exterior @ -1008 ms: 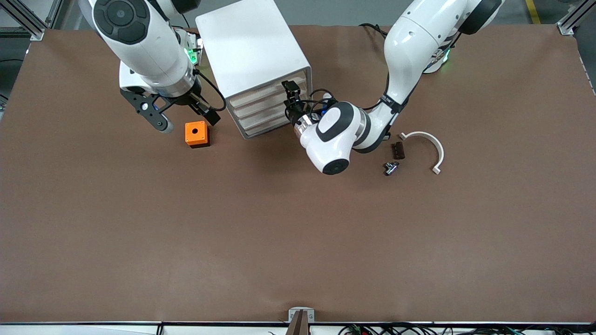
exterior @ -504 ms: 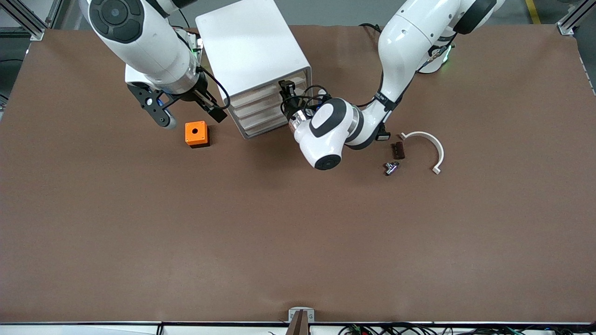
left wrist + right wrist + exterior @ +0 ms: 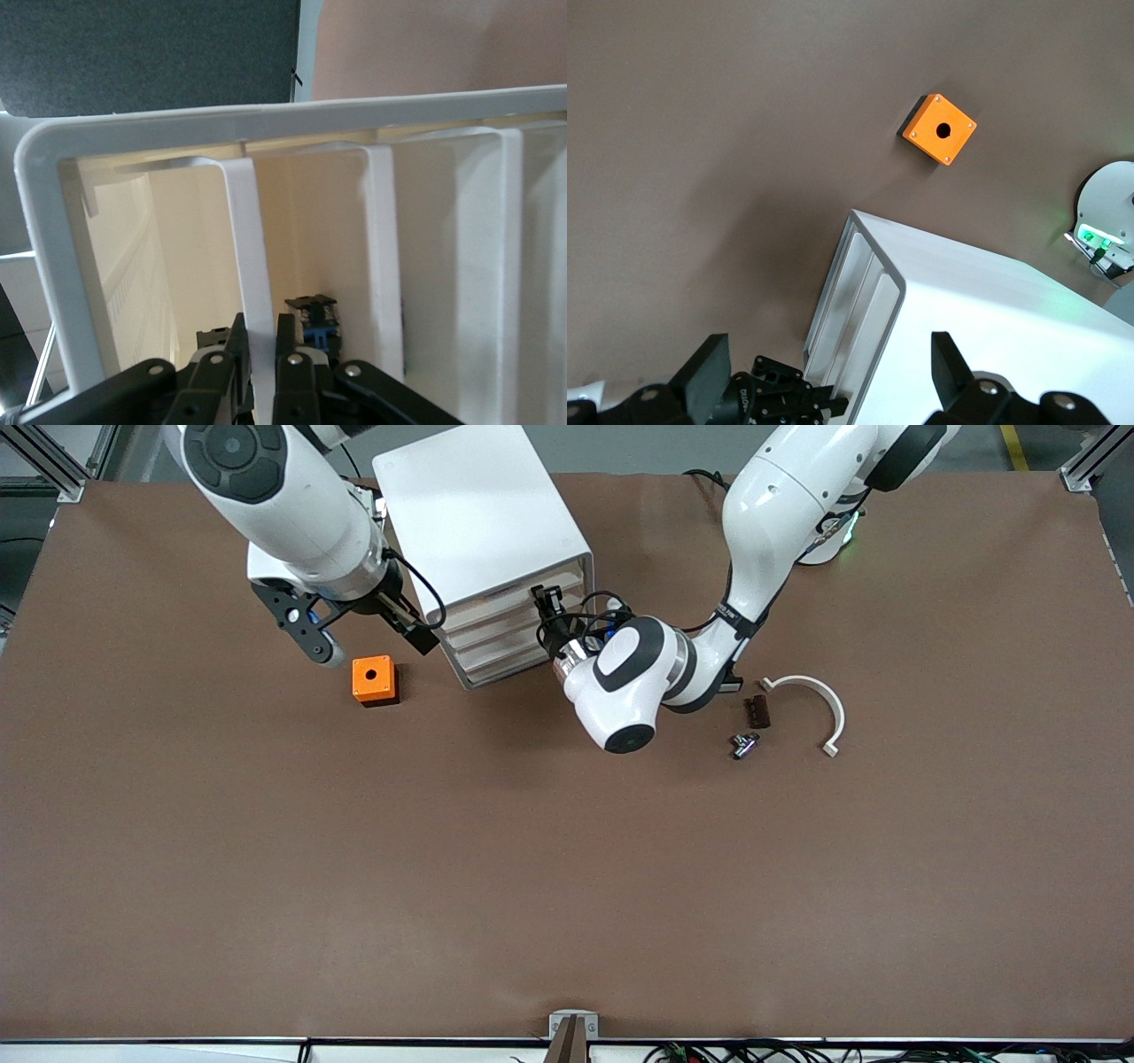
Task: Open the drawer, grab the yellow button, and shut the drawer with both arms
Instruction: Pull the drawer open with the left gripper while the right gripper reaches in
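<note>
Two arms: both white, reaching from the bases toward the cabinet (image 3: 483, 531).
Cabinet: big white box with four shallow drawers, their pale fronts facing the front camera and angled a little toward the left arm's end of the table.
Left gripper (image 3: 263, 372): at the front of the uppermost drawer (image 3: 252, 266); jaws pinched together on the thin white front lip of that drawer, one finger on each face of it.
Drawer: front lip looks about level with the other drawer fronts in the front view; how far it is out of the cabinet I cannot tell.
Button (image 3: 312, 320): a small black-and-blue body shows inside the uppermost drawer, just past the gripped lip; its cap is not visible from this angle.
Right gripper (image 3: 347, 631): in the air beside the cabinet at the right arm's end, over the table just by the orange cube (image 3: 373, 680); jaws spread fully wide, holding nothing.
Orange cube: on the table, a round hole in its top face, nearer the front camera than the cabinet's side wall, apart from it.
Other parts: a white curved bracket (image 3: 819, 700), a small dark brown block (image 3: 756, 711) and a small metal piece (image 3: 742, 744) lie together on the table toward the left arm's end, clear of both grippers.
</note>
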`<state>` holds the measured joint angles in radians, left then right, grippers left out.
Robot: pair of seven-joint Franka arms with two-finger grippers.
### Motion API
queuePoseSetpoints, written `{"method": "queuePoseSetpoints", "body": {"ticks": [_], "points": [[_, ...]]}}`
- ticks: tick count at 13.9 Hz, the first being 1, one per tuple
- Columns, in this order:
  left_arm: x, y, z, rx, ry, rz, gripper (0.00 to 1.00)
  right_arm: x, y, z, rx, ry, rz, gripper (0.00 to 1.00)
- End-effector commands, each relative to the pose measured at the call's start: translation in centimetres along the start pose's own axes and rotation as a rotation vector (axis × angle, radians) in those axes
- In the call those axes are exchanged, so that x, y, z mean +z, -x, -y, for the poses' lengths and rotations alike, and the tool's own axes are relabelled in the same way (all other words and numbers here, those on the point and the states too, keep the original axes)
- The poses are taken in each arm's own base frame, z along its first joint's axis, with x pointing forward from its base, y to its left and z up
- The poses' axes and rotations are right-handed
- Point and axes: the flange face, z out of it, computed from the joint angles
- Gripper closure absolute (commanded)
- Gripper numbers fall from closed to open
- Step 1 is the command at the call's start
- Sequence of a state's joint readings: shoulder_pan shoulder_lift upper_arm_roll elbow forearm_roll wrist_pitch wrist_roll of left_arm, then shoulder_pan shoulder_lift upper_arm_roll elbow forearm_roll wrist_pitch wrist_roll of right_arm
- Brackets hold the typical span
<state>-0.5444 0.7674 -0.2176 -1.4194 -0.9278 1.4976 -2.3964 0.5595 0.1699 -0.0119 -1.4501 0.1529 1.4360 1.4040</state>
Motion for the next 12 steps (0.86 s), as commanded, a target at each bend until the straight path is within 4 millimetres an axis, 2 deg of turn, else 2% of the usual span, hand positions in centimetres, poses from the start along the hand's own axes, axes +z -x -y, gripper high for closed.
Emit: {"method": "queuePoseSetpoints", "body": {"ticks": [1,6,9,12], "points": [[-3.8,-1.1,-2.5,-0.004,0.042,0.053,1.00,0.5,1.6,1.3,0.043,-0.017,0.011,0.00],[-7.7,-2.9,-4.8,-0.047,0.095,0.097,1.00,2.7,4.4,3.4,0.092,-0.024,0.002,0.00],[-10.5,-4.0,-5.5,-0.060,0.136,0.130,1.00,5.3,7.0,5.3,0.096,-0.021,-0.009,0.00],[-11.1,-4.3,-5.6,-0.052,0.143,0.135,1.00,8.0,9.0,7.0,0.109,-0.015,-0.017,0.00]]}}
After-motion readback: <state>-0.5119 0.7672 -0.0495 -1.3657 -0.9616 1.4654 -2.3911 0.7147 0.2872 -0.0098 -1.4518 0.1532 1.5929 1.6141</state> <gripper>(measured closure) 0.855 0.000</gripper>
